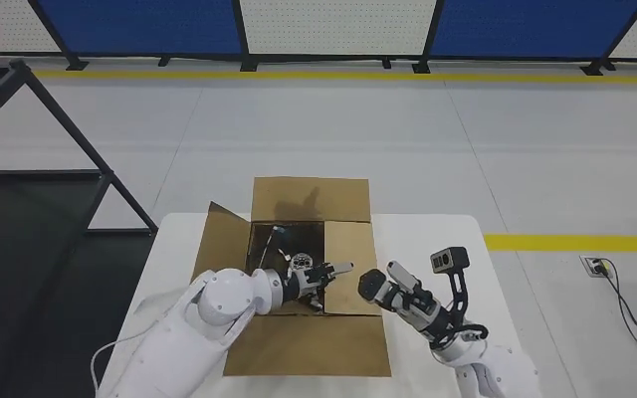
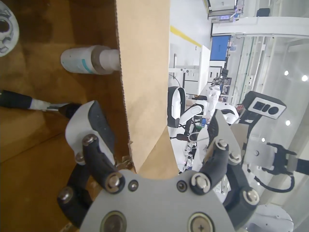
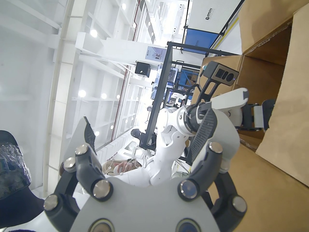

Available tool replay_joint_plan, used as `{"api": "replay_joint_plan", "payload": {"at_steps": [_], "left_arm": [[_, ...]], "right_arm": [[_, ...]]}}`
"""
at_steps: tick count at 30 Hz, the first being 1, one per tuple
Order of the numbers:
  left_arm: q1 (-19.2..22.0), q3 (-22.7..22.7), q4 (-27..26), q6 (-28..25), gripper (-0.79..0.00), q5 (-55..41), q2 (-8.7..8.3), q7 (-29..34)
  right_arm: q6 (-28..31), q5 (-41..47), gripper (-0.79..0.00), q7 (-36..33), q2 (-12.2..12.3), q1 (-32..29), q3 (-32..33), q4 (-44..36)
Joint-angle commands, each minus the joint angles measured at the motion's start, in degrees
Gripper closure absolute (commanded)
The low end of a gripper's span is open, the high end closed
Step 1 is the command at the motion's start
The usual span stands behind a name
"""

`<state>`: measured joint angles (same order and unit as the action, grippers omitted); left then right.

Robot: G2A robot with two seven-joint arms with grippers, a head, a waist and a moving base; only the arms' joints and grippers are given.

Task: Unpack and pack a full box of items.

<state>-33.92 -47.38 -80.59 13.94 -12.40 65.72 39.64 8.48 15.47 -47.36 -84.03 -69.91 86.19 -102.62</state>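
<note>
- The left gripper's [image 2: 152, 119] fingers [image 2: 96, 126] are spread wide with nothing held. They straddle the right-hand flap of the box [image 2: 142, 49], one finger inside and one outside.
- Risk: if they close here, they would likely pinch corrugated card instead of an item. Any pull would then tilt or drag the light box across the table [image 1: 438, 234].
- The flap's cut edge looks frayed near the gripper base, and a rubbery ribbed pad could snag on it.
- Just past the inner fingertip lies a slim pen-like tool [image 2: 24, 101], dark with a pale band. It is thin and lies flat on the box floor, so I judge it hard to get under.
- Farther in, a small bottle [image 2: 87, 60] lies on its side with its clear cap under the flap. It is smooth, round plastic that may roll or squirt out of a grip. The nearby flap leaves little room for a finger.
- Beyond it is a white round item [image 2: 7, 34] with dark markings; its material is unclear.
- The right gripper's [image 3: 147, 119] fingers [image 3: 204, 131] are also apart and empty, hanging beside the box's flap near the left arm. A careless reach could knock the two arms together or fold the flap further inward.
- A dark, film-wrapped shape shows past the right gripper; it is in the background, off the table. The glossy wrap looks slippery.
</note>
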Motion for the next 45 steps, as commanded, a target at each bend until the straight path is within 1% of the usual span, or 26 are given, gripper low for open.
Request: {"api": "replay_joint_plan", "payload": {"at_steps": [1, 5, 8, 11, 15, 20, 24, 27, 29, 33, 39, 42, 45], "left_arm": [[1.1, 0.8, 1.0, -0.7, -0.785, -0.3, 0.64, -0.6], [2.3, 1.1, 0.6, -1.8, -0.785, -0.3, 1.36, -1.6], [2.6, 0.7, -1.2, -2.0, -0.785, 0.6, 1.6, -2.8], [2.4, 0.6, -3.5, -2.3, -0.785, 2.0, 1.73, -3.5], [2.4, 0.0, -6.2, -3.2, -0.785, 3.1, 1.96, -4.7], [3.3, 0.4, -6.4, -5.9, -0.785, 3.2, 2.82, -6.2], [4.8, 1.7, -4.4, -8.6, -0.785, 1.4, 4.09, -7.3], [6.6, 3.2, -1.6, -9.9, -0.785, 0.2, 5.29, -7.7], [8.2, 4.6, 0.6, -10.9, -0.785, -1.1, 6.3, -7.2], [11.3, 7.5, 5.3, -13.1, -0.785, -3.7, 8.53, -6.3], [14.8, 10.3, 12.0, -15.8, -0.785, -6.0, 11.45, -5.2], [15.9, 10.8, 14.8, -17.1, -0.785, -6.7, 12.47, -4.5], [16.5, 10.5, 16.5, -18.2, -0.785, -7.2, 13.06, -3.5]], "right_arm": [[-0.1, -0.5, -0.785, -0.2, 0.3, -1.1, 0.4, -1.0], [-1.1, -1.8, -0.785, -0.9, 0.9, -3.0, 0.9, -2.8], [-1.3, -3.0, -0.785, -1.3, 1.3, -3.6, 1.0, -3.9], [0.7, -2.9, -0.785, -1.1, 1.5, -4.2, 0.6, -4.7], [2.5, -4.1, -0.785, -2.4, 1.9, -4.9, 0.1, -5.9], [2.6, -7.8, -0.785, -2.4, 2.4, -5.2, -1.4, -7.2], [2.9, -9.3, -0.785, -0.4, 2.7, -6.0, -2.2, -8.3], [3.5, -10.3, -0.785, 3.3, 2.9, -7.4, -1.6, -9.9], [4.3, -10.2, -0.785, 6.3, 2.9, -8.7, -1.1, -11.2], [4.8, -9.6, -0.785, 9.3, 3.1, -10.5, -0.1, -12.7], [0.7, -14.4, -0.785, 13.4, 3.5, -11.3, -0.6, -15.0], [-1.4, -17.2, -0.785, 16.8, 3.5, -11.6, -1.1, -15.2], [-3.8, -20.7, -0.785, 21.6, 3.5, -11.2, -1.6, -14.2]]}}
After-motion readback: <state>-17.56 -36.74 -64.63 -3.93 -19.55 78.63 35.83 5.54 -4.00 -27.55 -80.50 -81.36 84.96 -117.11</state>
